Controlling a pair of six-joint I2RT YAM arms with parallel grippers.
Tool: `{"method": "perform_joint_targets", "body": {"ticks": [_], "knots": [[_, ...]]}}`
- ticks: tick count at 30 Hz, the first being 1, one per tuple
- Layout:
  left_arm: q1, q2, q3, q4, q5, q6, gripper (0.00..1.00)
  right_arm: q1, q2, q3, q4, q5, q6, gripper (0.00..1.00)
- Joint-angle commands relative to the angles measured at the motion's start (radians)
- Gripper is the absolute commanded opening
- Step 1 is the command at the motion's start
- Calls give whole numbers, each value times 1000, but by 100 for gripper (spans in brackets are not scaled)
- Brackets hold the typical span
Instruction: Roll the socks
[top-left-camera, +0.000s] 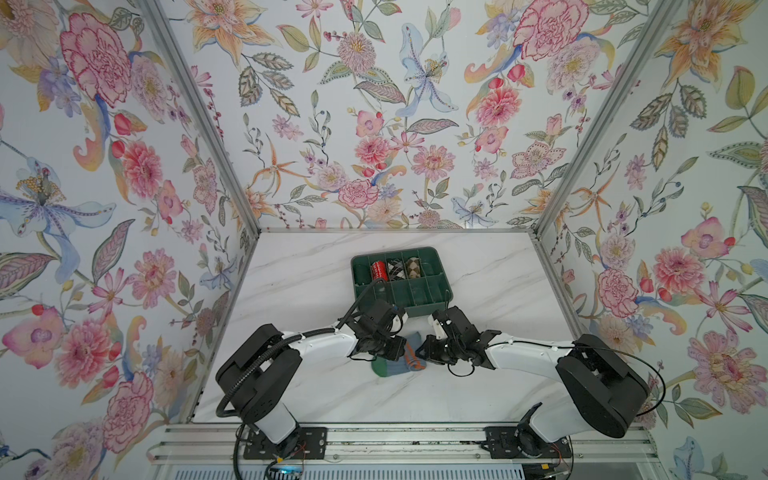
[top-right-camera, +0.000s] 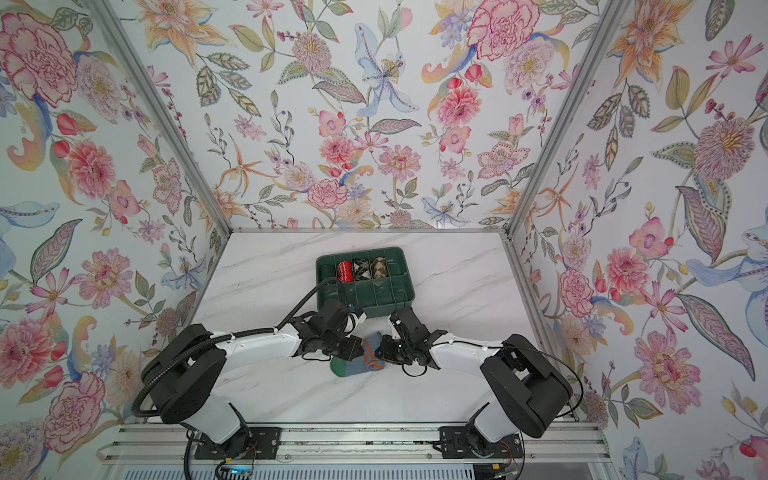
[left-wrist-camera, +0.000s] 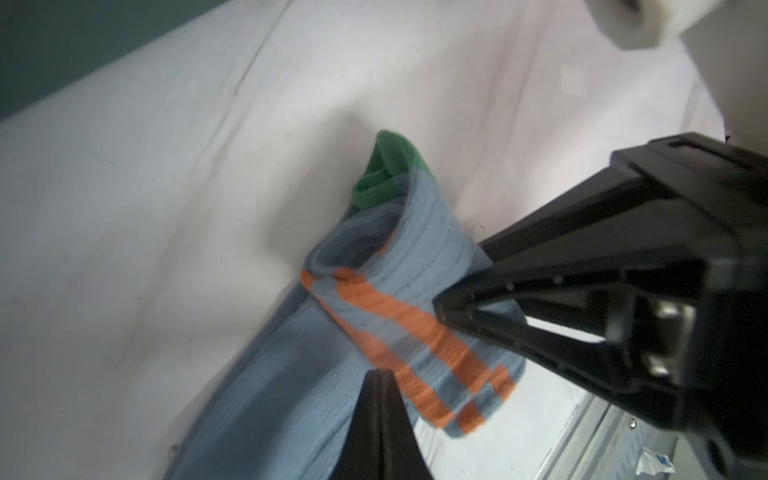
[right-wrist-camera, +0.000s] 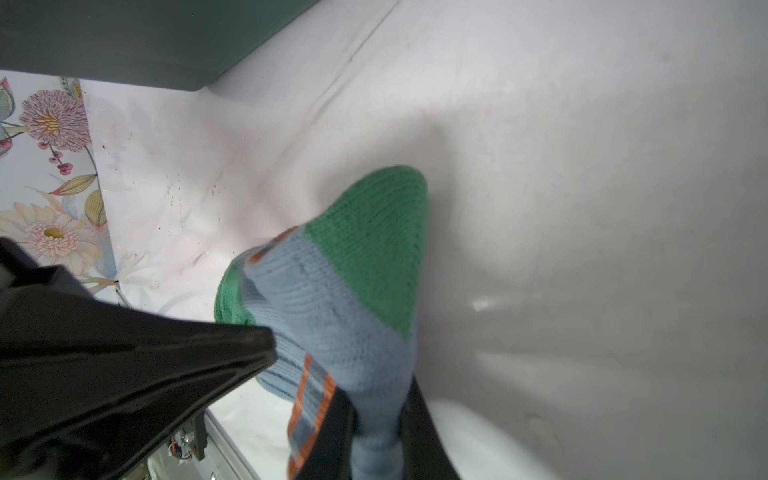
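On the tabletop (top-left-camera: 307, 291), just in front of the green tray (top-left-camera: 441, 272), the socks (top-left-camera: 400, 366) lie bunched between both arms. The left fingers (left-wrist-camera: 540, 274) are shut and empty beside the orange-striped part, and the right fingers (right-wrist-camera: 166, 357) clamp the grey-blue end. The roll looks begun but loose, with a green toe sticking out. Tightening it and tucking the cuff appear to be left.
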Motion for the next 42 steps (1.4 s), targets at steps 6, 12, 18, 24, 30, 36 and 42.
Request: {"method": "perform_joint_targets", "body": {"ticks": [6,12,18,24,30,36,42], "knots": [[8,-122,-119,-83,5,9,0,14,23,28,-88,66,-21,9],[14,-112,-149,-68,-50,21,0,23,36,37,-83,60,-19,9],[39,-100,-153,-39,-100,26,0,33,50,63,-122,66,-37,9],[42,-98,-152,-33,-83,36,0,44,53,87,-167,81,-54,9],[49,-95,-158,-31,-91,43,0,42,58,87,-171,82,-61,9],[60,-66,-175,-12,-108,65,0,42,62,105,-181,79,-72,9],[83,-60,-210,-20,-132,86,0,38,72,132,-226,85,-102,9]]}}
